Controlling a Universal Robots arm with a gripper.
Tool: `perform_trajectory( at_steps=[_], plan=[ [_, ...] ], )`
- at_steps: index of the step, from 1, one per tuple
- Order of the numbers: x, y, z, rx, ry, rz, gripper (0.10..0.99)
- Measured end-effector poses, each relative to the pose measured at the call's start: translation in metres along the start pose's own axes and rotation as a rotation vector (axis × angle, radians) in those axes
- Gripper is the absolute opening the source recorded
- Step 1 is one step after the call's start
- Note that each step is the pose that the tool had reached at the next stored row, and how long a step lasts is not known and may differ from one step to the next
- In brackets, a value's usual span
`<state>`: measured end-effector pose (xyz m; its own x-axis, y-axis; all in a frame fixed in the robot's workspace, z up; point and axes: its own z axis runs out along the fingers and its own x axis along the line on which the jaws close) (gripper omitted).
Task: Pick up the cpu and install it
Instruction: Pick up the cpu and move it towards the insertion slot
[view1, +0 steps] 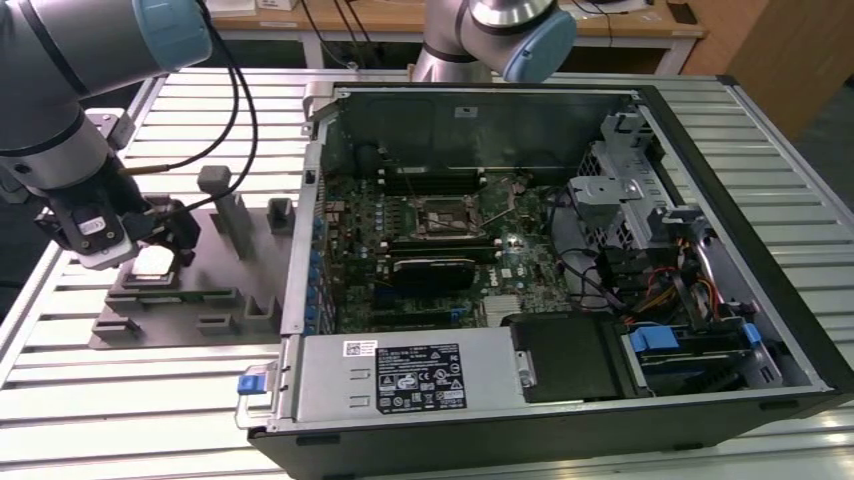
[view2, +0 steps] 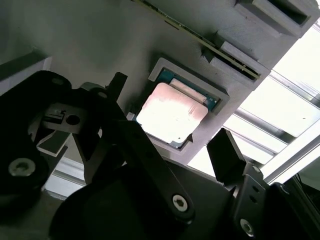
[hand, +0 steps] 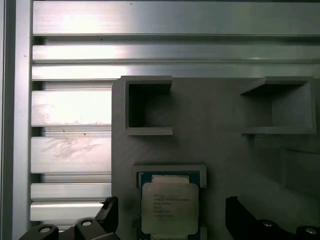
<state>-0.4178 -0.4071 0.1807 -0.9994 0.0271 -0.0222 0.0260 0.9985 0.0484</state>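
Gripper (hand: 171, 202): hovering low over the grey fixture (hand: 225, 150), fingers spread wide, gripping nothing.
Cpu (view2: 171, 114): lying flat in its fixture recess, sitting between the two fingers, apparently touching neither.
Progress: early. The pickup is not yet done, and the install into the open computer case (view1: 747, 200) is waiting.

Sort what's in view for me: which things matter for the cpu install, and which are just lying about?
In the job:
cpu, seated in a pocket of the grey fixture
open pincer, straddling the cpu
motherboard socket in the open computer case

Just lying about:
upright grey blocks on the fixture
power supply
second arm at the back
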Motion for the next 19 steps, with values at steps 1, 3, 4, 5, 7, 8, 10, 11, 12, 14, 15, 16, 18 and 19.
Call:
perform_trajectory(
  at_steps=[1, 3, 4, 5, 7, 8, 10, 11, 12, 14, 15, 16, 18, 19],
  plan=[
    [0.0, 0.0, 0.0, 0.0, 0.0001, 0.0, 0.941],
    [0.0, 0.0, 0.0, 0.0, 0.0, 0.0, 0.871],
    [0.0, 0.0, 0.0, 0.0, 0.0, 0.0, 0.871],
    [0.0, 0.0, 0.0, 0.0, 0.0, 0.0, 0.871],
    [0.0, 0.0, 0.0, 0.0, 0.0001, 0.0, 0.871],
    [0.0, 0.0, 0.0, 0.0, 0.0, 0.0, 0.851],
    [0.0, 0.0, 0.0, 0.0, 0.0001, 0.0, 0.784],
    [0.0, 0.0, 0.0, 0.0, 0.0, 0.0, 0.784],
    [0.0, 0.0, 0.0, 0.0, 0.0, 0.0, 0.784],
    [0.0, 0.0, 0.0, 0.0, 0.0, 0.0, 0.784],
    [0.0, 0.0, 0.0, 0.0, 0.0, 0.0, 0.784],
    [0.0, 0.0, 0.0, 0.0, 0.0, 0.0, 0.784],
    [0.0, 0.0, 0.0, 0.0, 0.0, 0.0, 0.784],
    [0.0, 0.0, 0.0, 0.0, 0.0, 0.0, 0.784]
  ],
)
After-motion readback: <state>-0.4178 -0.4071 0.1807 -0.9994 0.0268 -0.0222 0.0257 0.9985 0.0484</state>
